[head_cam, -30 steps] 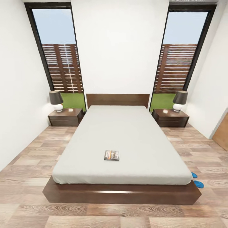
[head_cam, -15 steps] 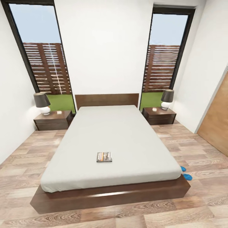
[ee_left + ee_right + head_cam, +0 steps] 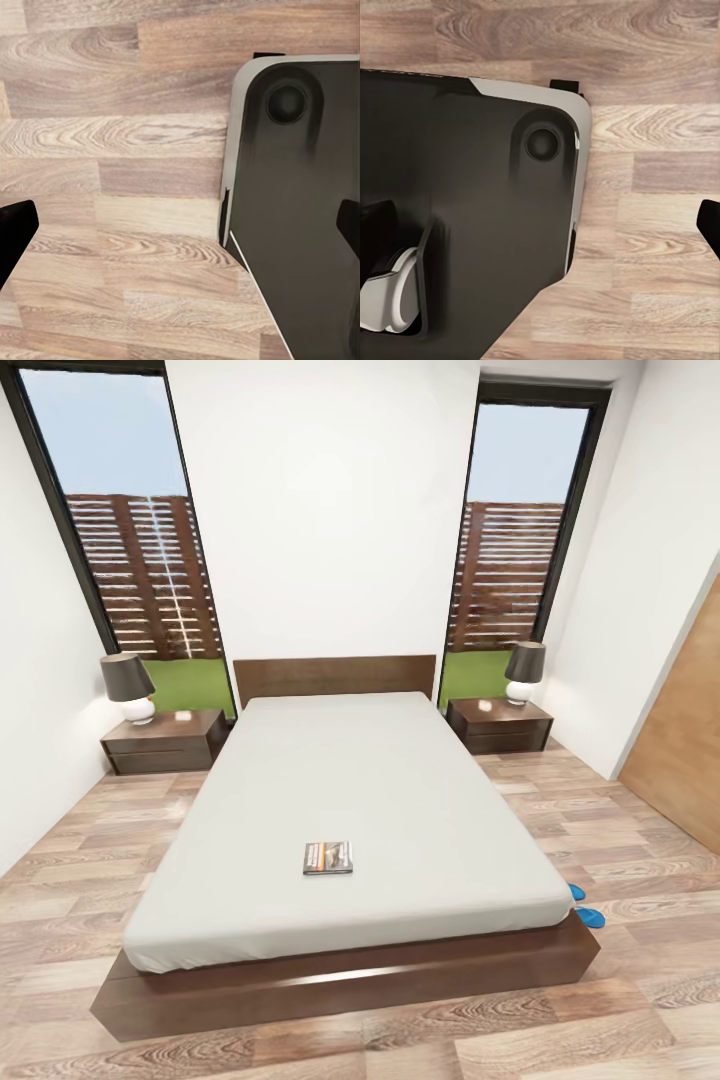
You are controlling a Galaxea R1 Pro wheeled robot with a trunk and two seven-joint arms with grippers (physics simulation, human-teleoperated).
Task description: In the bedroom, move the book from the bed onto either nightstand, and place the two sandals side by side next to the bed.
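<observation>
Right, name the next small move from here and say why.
Probably roll forward toward the foot of the bed. The book lies on the mattress near that end, far from both arms, while the left gripper and right gripper hang open over the floor with nothing held.

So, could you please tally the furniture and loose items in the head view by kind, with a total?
Bed: 1
Nightstands: 2
Table lamps: 2
Book: 1
Blue sandals, partly hidden by the bed's corner: 2
Total: 8
</observation>
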